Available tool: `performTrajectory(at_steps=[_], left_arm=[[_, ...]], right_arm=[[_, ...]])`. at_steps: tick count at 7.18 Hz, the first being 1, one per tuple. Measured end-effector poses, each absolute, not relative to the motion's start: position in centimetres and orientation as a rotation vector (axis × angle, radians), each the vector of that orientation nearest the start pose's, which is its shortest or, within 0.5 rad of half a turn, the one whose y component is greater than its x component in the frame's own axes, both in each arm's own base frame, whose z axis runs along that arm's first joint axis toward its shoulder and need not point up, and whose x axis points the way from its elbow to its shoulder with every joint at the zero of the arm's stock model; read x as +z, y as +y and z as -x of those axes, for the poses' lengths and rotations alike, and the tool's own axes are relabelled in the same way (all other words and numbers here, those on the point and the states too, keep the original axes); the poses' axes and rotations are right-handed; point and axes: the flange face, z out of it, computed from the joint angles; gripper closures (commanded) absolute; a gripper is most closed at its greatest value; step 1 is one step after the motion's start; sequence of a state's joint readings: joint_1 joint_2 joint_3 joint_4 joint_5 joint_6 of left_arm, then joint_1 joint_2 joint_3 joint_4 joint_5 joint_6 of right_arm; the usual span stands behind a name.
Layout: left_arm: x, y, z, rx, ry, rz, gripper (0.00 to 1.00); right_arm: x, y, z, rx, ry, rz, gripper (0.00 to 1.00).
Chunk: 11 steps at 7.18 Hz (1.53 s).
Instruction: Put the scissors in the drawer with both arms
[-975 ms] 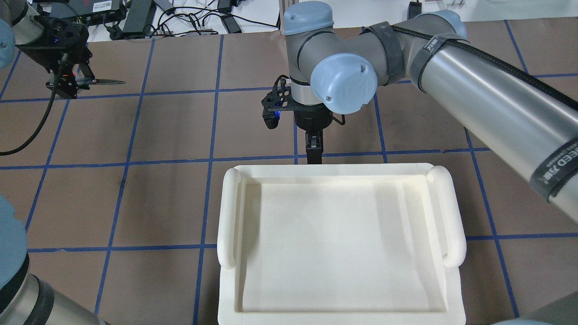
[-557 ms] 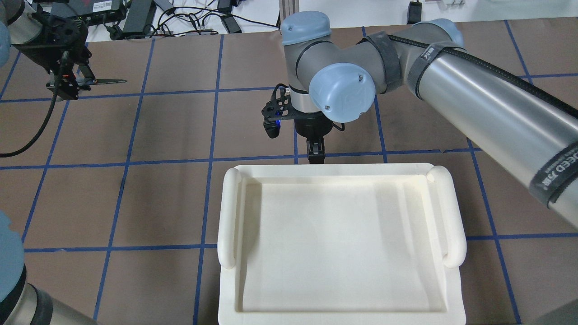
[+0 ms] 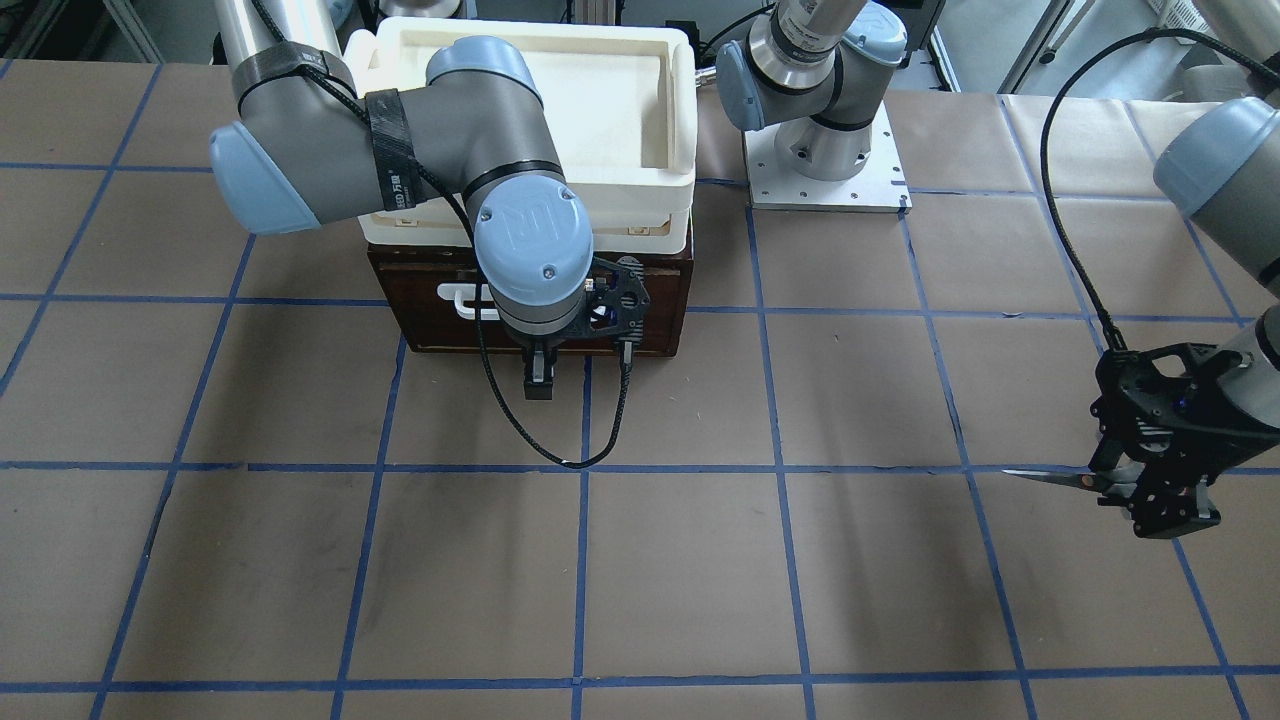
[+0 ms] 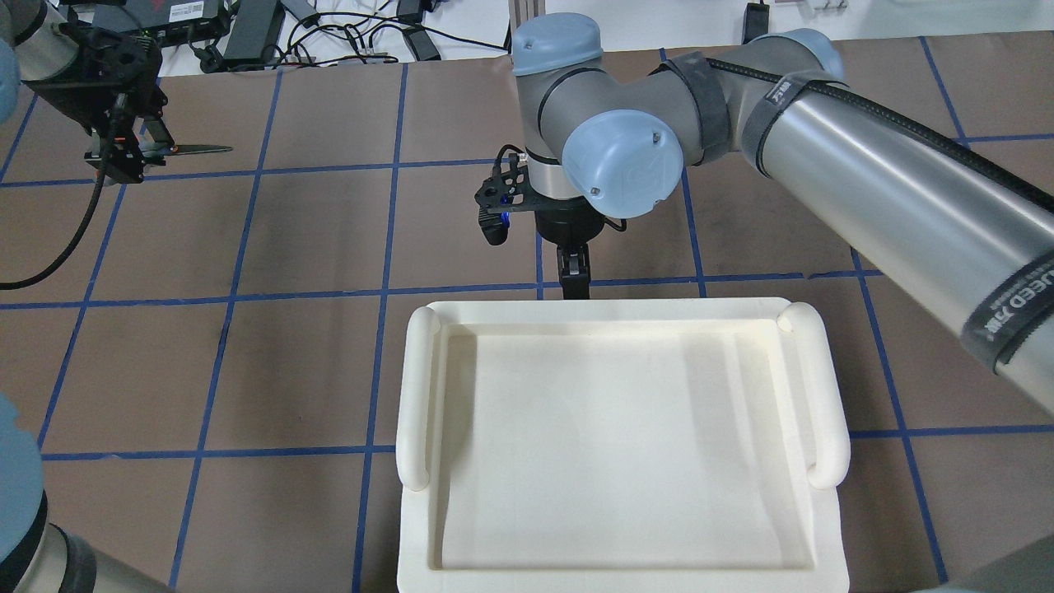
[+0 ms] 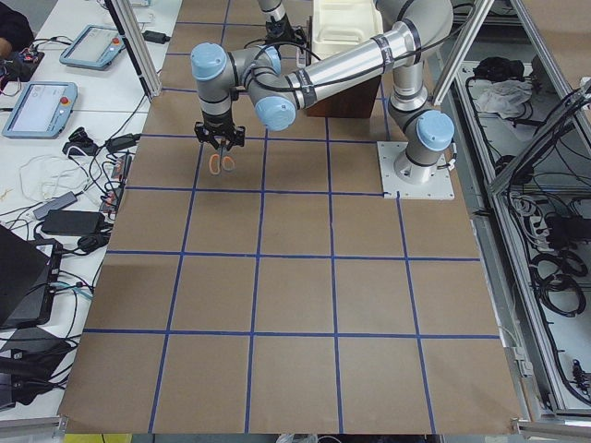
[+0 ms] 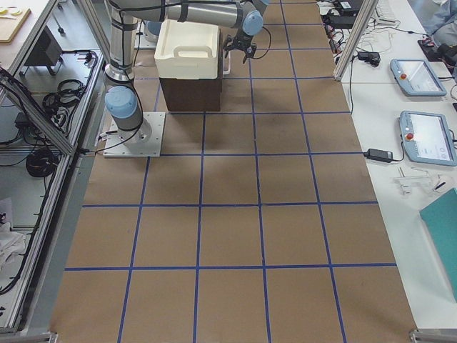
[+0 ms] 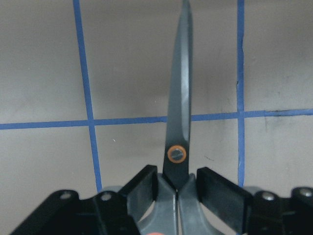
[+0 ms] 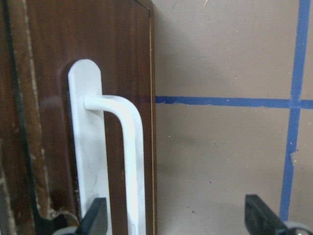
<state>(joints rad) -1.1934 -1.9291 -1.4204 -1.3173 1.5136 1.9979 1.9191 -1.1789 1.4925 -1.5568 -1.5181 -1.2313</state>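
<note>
My left gripper point(image 4: 123, 156) is shut on the handles of the scissors point(image 4: 202, 149) and holds them above the table at the far left, with the dark blades closed and pointing inward. The left wrist view shows the blade point(image 7: 178, 122) sticking out between the fingers point(image 7: 220, 188). My right gripper point(image 4: 574, 280) hangs open and points down in front of the dark brown drawer point(image 3: 640, 300). In the right wrist view the drawer's white bar handle point(image 8: 132, 161) lies between the spread fingers, close to one finger point(image 8: 95, 220). The drawer looks closed.
A cream-white plastic tray point(image 4: 420, 387) sits on top of the drawer box and hides it from above. The table is brown paper with a blue tape grid point(image 3: 580, 470). Cables and power bricks point(image 4: 247, 33) lie beyond the far edge.
My left gripper has shifted slightly with the scissors. The right arm's wrist has moved a little, while its gripper stays at the drawer front.
</note>
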Motion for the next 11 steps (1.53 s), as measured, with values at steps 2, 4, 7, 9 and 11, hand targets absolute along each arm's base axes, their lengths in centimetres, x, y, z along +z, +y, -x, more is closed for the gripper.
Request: performTrajectory(at_steps=[2, 4, 7, 9, 11], left_arm=[[38.3, -64.1, -10.5, 0.101, -2.177, 2.289, 1.00], [38.3, -63.9, -10.5, 0.094, -2.177, 2.289, 1.00], [38.2, -63.8, -10.6, 0.093, -2.179, 2.286, 1.00], [38.1, -63.8, -10.8, 0.093, -2.178, 2.284, 1.00], [38.0, -63.8, -10.9, 0.092, -2.178, 2.283, 1.00]], right_arm=[[30.4, -51.6, -33.5, 0.418, 2.069, 2.063, 0.00], [29.8, -51.8, -33.4, 0.431, 2.065, 2.059, 0.00], [29.1, -52.2, -33.2, 0.441, 2.065, 2.051, 0.00], [28.7, -52.5, -33.0, 0.450, 2.068, 2.052, 0.00], [28.6, -52.6, -33.0, 0.453, 2.069, 2.057, 0.00]])
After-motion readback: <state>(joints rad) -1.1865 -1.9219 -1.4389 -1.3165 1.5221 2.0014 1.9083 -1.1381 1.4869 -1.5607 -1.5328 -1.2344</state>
